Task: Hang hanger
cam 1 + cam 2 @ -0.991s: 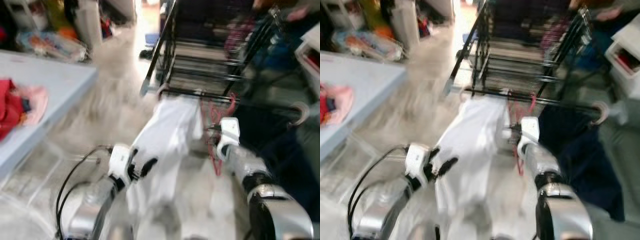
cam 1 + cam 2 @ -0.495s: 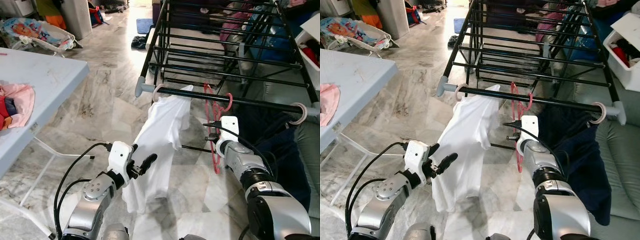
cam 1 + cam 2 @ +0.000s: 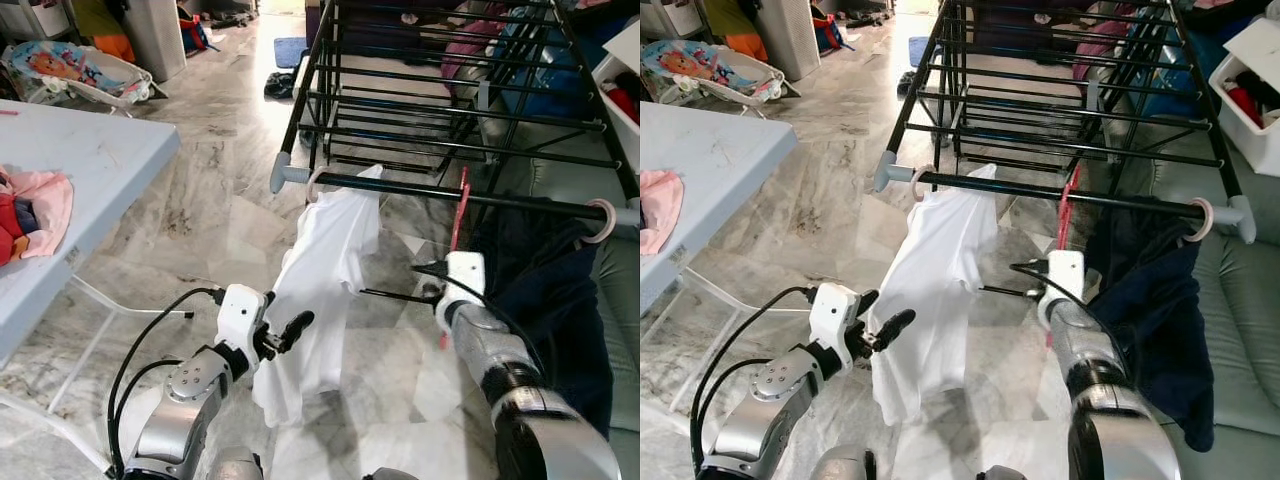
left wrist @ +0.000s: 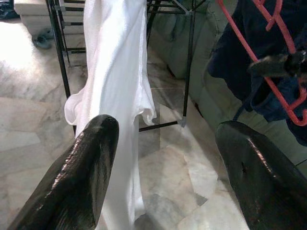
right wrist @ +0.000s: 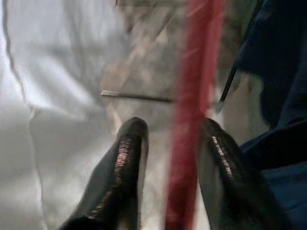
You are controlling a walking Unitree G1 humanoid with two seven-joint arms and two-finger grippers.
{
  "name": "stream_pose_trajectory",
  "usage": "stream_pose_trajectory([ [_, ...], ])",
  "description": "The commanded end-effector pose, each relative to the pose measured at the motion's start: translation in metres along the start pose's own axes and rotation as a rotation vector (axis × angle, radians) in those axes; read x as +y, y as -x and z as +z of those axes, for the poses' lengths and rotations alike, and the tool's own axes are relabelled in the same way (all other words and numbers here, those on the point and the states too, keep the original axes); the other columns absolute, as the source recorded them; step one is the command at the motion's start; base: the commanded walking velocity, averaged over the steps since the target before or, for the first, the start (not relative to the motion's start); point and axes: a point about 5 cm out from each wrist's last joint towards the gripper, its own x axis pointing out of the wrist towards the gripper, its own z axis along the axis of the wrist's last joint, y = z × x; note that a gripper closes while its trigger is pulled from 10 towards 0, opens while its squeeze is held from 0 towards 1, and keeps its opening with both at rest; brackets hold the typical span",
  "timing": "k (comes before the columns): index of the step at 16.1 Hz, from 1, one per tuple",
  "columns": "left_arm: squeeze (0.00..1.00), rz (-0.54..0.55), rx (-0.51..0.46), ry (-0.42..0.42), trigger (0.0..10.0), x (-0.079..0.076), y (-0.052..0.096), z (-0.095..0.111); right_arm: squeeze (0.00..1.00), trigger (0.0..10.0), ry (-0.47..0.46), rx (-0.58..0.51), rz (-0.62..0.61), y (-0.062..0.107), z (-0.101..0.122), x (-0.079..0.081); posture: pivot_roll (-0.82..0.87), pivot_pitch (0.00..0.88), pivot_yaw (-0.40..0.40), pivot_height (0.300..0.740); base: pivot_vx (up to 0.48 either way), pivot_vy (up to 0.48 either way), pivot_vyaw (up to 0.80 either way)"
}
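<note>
Currently, head views: red hanger (image 3: 459, 215) is hanging edge-on off the black rack rail (image 3: 470, 200), at 3 o'clock of the white shirt (image 3: 325, 270). Right gripper (image 3: 432, 270) is hovering just below.

Left wrist: left gripper (image 4: 168, 158) fingers are spreading wide.

Right wrist: fingers (image 5: 120, 172) are straddling the hanger, gap showing on one side.

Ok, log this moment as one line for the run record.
phase: hanging | red hanger on front rail | right end effector: open around hanger | left end effector: open, idle by white shirt
</note>
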Motion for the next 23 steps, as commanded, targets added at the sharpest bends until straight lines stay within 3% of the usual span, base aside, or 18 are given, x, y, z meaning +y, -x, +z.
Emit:
stream_pose_trajectory([
  [1, 0.0, -0.006, -0.008, -0.027, 10.0, 0.001, -0.003, 0.007, 1.0, 10.0, 0.03, -0.059, -0.018, 0.004, 0.003, 0.003, 0.01, 0.0, 0.01, 0.74, 0.0, 0.0, 0.0],
  [6, 0.0, -0.038, 0.001, -0.043, 10.0, 0.002, -0.006, 0.011, 1.0, 10.0, 0.087, -0.203, -0.075, 0.026, 0.001, 0.009, -0.02, 0.0, 0.055, 0.74, 0.0, 0.0, 0.0],
  [8, 0.0, -0.039, 0.0, -0.046, 10.0, 0.003, -0.008, 0.013, 1.0, 10.0, 0.081, -0.209, -0.083, 0.03, 0.0, 0.009, -0.02, 0.0, 0.059, 0.74, 0.0, 0.0, 0.0],
  [13, 0.0, 0.023, -0.072, -0.035, 10.0, 0.012, -0.022, 0.033, 1.0, 10.0, 0.113, -0.334, -0.117, 0.043, 0.023, 0.002, -0.05, 0.0, 0.067, 0.74, 0.0, 0.0, 0.0],
  [20, 0.0, 0.088, -0.137, -0.02, 10.0, 0.03, -0.031, 0.055, 1.0, 10.0, 0.136, -0.385, -0.156, 0.051, 0.037, -0.014, -0.07, 0.0, 0.065, 0.74, 0.0, 0.0, 0.0],
  [23, 0.0, 0.081, -0.141, -0.013, 10.0, 0.031, -0.031, 0.058, 1.0, 10.0, 0.124, -0.41, -0.139, 0.056, 0.037, -0.008, -0.06, 0.0, 0.062, 0.74, 0.0, 0.0, 0.0],
])
